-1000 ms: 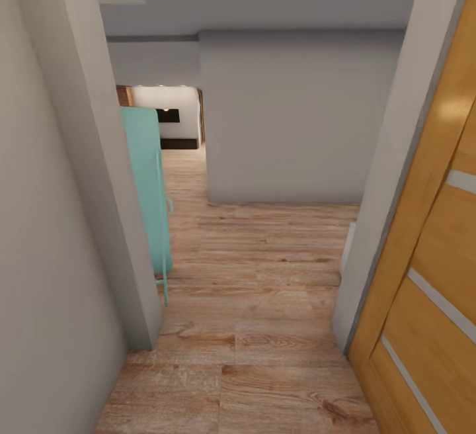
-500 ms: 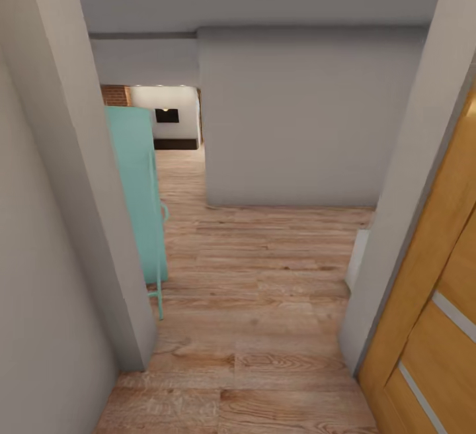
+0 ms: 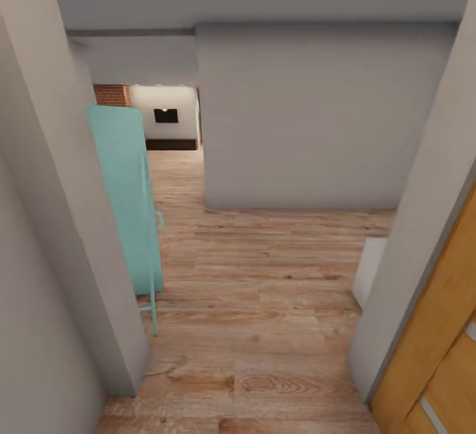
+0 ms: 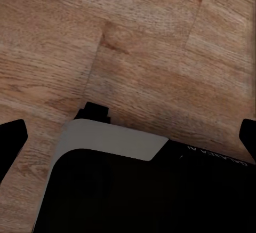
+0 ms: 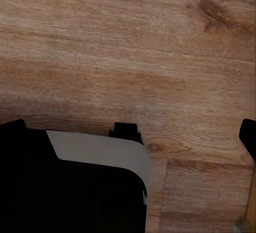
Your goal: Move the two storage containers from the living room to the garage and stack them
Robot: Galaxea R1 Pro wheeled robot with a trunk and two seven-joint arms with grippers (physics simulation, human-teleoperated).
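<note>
Head view along a narrow passage with a light wood plank floor (image 3: 264, 288). Pale grey walls (image 3: 39, 255) close in on the near left and near right; a grey block of wall (image 3: 311, 116) stands ahead, right of centre. Beyond the left wall stands an upright turquoise panel (image 3: 122, 196) with a thin frame of the same colour reaching the planks. At the near right edge — an orange wooden door (image 3: 436, 354) with pale inset strips; just beyond the right wall, a white object (image 3: 368, 278) is partly hidden and cannot be identified. Far left of centre, an opening leads to a lit room (image 3: 165, 116) with a white wall, a dark square and a strip of red brick (image 3: 109, 94). The storage containers appear in none of these views. Left wrist view: the left pincer (image 4: 130, 131) points down at the planks above the robot's dark base (image 4: 144, 190), its black fingertips (image 4: 12, 134) at opposite edges of the frame — spread wide, holding nothing. Right wrist view: the right pincer (image 5: 133, 129) likewise faces the planks, fingertips (image 5: 248, 134) far apart and empty.
</note>
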